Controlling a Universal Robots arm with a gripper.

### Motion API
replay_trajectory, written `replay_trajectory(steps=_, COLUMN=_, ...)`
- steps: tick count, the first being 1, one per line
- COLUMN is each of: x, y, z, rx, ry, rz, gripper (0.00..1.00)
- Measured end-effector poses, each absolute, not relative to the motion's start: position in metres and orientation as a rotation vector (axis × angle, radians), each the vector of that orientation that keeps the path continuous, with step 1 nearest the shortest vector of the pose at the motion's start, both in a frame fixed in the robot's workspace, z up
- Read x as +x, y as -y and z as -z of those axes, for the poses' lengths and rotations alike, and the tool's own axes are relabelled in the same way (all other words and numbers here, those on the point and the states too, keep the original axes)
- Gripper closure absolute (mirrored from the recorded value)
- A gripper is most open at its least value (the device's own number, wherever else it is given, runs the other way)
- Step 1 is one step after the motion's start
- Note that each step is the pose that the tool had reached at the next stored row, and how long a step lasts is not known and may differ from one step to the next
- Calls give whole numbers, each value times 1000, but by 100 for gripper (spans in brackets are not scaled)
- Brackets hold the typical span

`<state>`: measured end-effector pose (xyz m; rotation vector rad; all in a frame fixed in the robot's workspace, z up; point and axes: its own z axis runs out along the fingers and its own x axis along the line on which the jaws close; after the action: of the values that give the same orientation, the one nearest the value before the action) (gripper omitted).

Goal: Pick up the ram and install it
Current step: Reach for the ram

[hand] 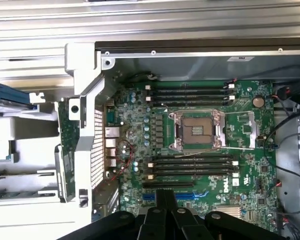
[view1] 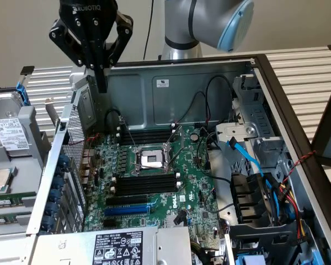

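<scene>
My gripper [view1: 101,84] hangs shut and empty above the far corner of the open computer case, on the exterior view's left. In the wrist view its closed fingers [hand: 165,200] point down over the motherboard [hand: 200,145]. A long, narrow green stick that looks like the ram [view1: 6,202] lies in a grey holder outside the case, on the exterior view's left, well below and apart from the gripper. Black memory slots [view1: 146,183] with white end clips run on both sides of the processor socket [view1: 151,160]. No slot holds a stick.
The case walls [view1: 171,88] ring the board. Drive bays with blue and black cables [view1: 254,165] crowd the exterior view's right. A power supply [view1: 116,245] sits at the front. The holder also carries a hard drive [view1: 11,132] and a processor chip [view1: 0,179]. A perforated rear panel [hand: 96,145] stands beside the board.
</scene>
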<state>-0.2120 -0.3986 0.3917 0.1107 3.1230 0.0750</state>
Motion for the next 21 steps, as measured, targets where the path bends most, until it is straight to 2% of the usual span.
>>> replay_trajectory(steps=21, x=-308, y=399, z=-384, rx=111, ry=-3126, rz=-75, gripper=89)
